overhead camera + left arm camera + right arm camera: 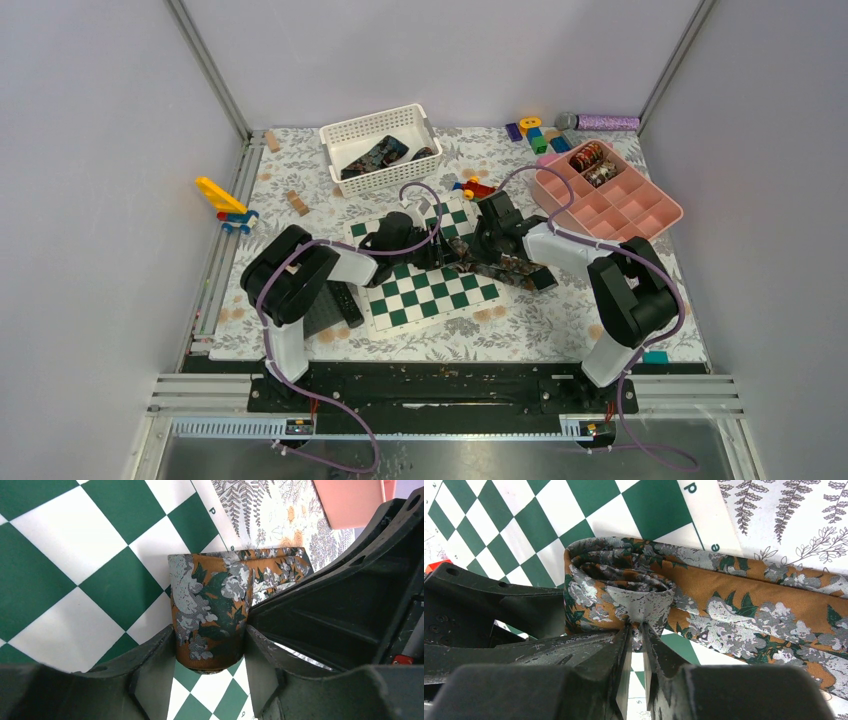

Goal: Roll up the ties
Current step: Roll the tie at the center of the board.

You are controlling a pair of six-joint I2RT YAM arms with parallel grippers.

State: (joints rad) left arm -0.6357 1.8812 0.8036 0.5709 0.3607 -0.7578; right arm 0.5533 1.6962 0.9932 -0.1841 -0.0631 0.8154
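Right claw [635, 626] pinches tie coil [624, 580] on chessboard [649, 505]; left claw [209, 632] flanks it, grip unclear.

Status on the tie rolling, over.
Right gripper pinching coil of brown floral fabric tie. Left gripper straddling it, grip unclear. Tail trails off green-white chessboard.

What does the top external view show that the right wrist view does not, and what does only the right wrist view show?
Only the top external view shows the white basket holding dark ties, and the pink tray with rolled ties in its far compartments. Only the right wrist view shows the right gripper pinching a fold at the coiled end of the brown tie, with the loose tail running off to the right. Both views show the green-and-white chessboard and the floral cloth.
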